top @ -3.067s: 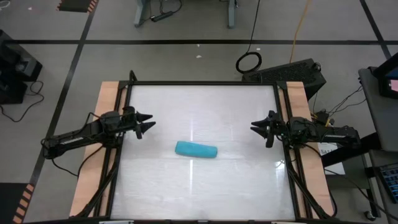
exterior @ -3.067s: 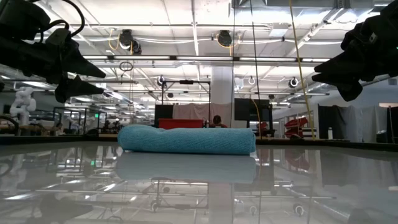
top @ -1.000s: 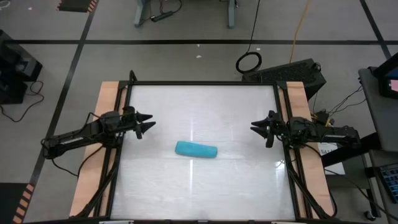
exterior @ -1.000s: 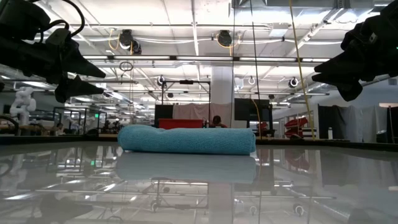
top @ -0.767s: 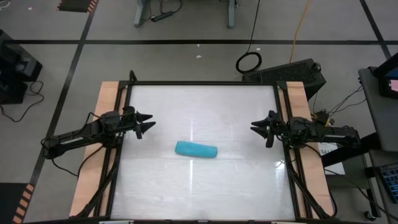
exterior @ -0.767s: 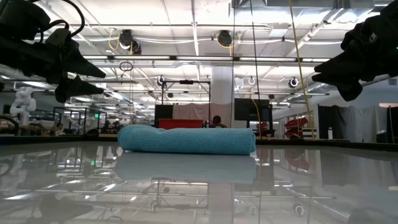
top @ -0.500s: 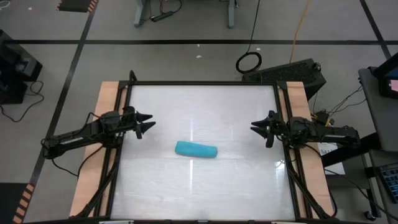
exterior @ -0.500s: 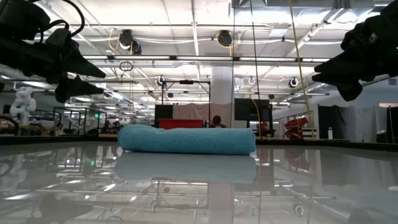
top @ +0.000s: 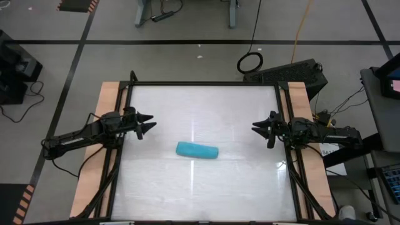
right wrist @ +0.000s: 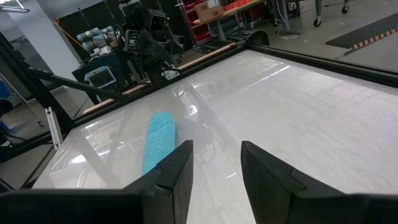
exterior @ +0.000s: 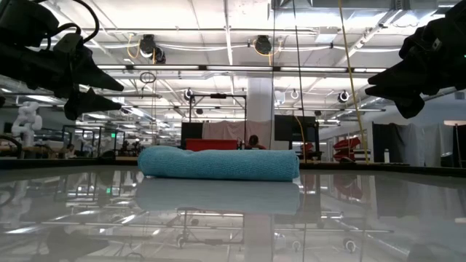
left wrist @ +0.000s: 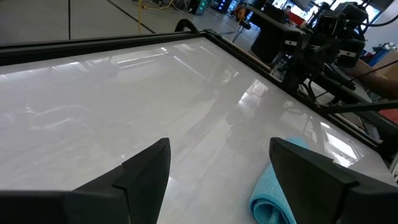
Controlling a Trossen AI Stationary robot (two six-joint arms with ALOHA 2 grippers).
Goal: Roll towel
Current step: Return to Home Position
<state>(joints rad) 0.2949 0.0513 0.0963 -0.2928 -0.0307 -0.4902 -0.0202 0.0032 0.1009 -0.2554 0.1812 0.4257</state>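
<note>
Towel rolled, lying on table, long axis running left-to-right

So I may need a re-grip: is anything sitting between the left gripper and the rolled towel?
Nothing visible does. Only bare tabletop lies between the open left gripper and the towel; the right gripper sits opposite.

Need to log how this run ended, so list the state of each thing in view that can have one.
towel: rolled into a compact cylinder, lying on its side near the middle of the table, touched by neither tool.
left tool: open, empty, held above the table's left side, pointing inward.
right tool: mostly closed, empty, held above the table's right side, pointing inward.
</note>
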